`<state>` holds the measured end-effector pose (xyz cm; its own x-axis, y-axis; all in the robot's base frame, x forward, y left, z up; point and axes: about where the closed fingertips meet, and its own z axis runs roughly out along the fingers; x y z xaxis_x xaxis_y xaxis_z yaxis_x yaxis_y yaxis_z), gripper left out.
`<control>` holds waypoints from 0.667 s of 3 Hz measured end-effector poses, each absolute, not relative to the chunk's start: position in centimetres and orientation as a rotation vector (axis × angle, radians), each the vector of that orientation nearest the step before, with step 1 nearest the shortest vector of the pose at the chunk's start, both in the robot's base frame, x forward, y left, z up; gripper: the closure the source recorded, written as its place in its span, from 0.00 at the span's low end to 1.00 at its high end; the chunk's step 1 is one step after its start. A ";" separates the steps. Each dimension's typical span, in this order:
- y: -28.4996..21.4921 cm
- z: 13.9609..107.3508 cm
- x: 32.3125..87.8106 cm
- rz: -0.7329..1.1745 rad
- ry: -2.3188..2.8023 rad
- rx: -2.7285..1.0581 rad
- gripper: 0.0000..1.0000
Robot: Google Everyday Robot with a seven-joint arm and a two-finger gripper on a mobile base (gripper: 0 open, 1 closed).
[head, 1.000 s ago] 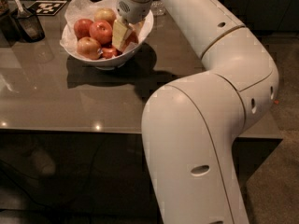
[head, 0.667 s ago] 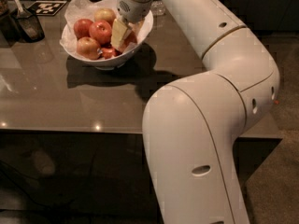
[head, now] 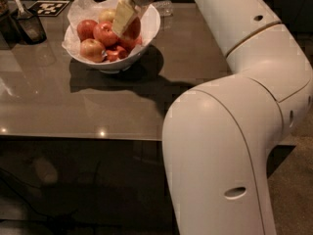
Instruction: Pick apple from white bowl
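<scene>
The white bowl (head: 151, 21) stands at the far left of the brown table, lined with crinkled white paper and holding several apples. My gripper (head: 128, 22) reaches down into the bowl from above, at its right side. One pale finger (head: 122, 16) shows, and a deep red apple (head: 133, 28) sits tight against it, a little above the others. The second finger is hidden behind that apple. More red apples (head: 105, 33) and a paler blushed one (head: 92, 49) lie to the left in the bowl.
A dark cup with a utensil (head: 28, 24) stands at the table's far left, next to a black-and-white marker tag (head: 49, 7). My large white arm (head: 230, 131) fills the right side. The table's front edge (head: 83, 137) runs across the middle.
My gripper has risen a little out of the heap of apples, with the red apple against its finger. The bowl has stayed in place.
</scene>
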<state>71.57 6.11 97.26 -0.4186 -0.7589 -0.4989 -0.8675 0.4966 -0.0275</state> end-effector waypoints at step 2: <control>4.5 104.4 69.1 0.366 2.094 -1.399 1.00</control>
